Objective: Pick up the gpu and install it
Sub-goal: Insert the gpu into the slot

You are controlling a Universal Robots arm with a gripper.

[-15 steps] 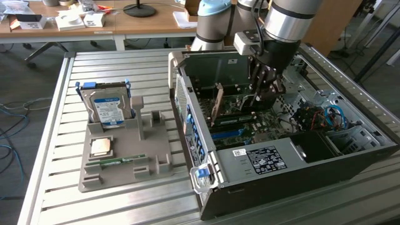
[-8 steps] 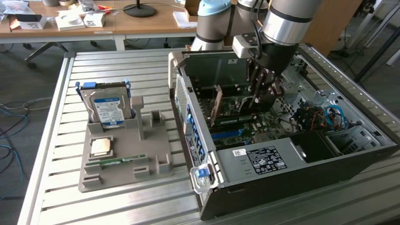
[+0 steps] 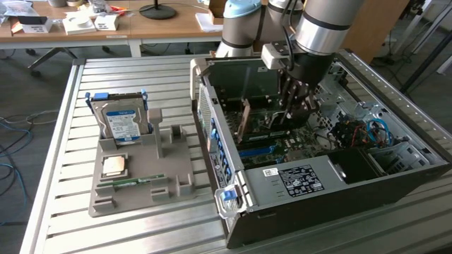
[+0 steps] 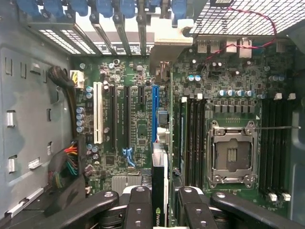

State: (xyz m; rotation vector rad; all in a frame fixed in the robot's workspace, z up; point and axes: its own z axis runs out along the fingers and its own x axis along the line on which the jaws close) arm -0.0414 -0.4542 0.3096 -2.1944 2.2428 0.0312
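gpu (image 4: 159,176) black, green logo | gripper (image 4: 163,196) black | motherboard (image 4: 138,129) green | PCIe slot (image 4: 155,112) blue | PCI slot (image 4: 98,112) white | hard drive (image 3: 121,123) silver, blue-white label | parts tray (image 3: 145,177) grey | table (image 3: 56,159) silver, slatted | case latch (image 3: 227,194) blue

"NVIDIA" reads beside a small green logo mark on the edge of the gpu (image 4: 159,191) — print on the label (image 3: 301,180) of the power supply (image 3: 263,194) is illegible.

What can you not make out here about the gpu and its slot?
- Wrist view: the gpu, held edge-on in the gripper, hides its own lower edge, so whether it touches the blue slot is unclear.
- Exterior view: the text on the hard drive label is too small to read.
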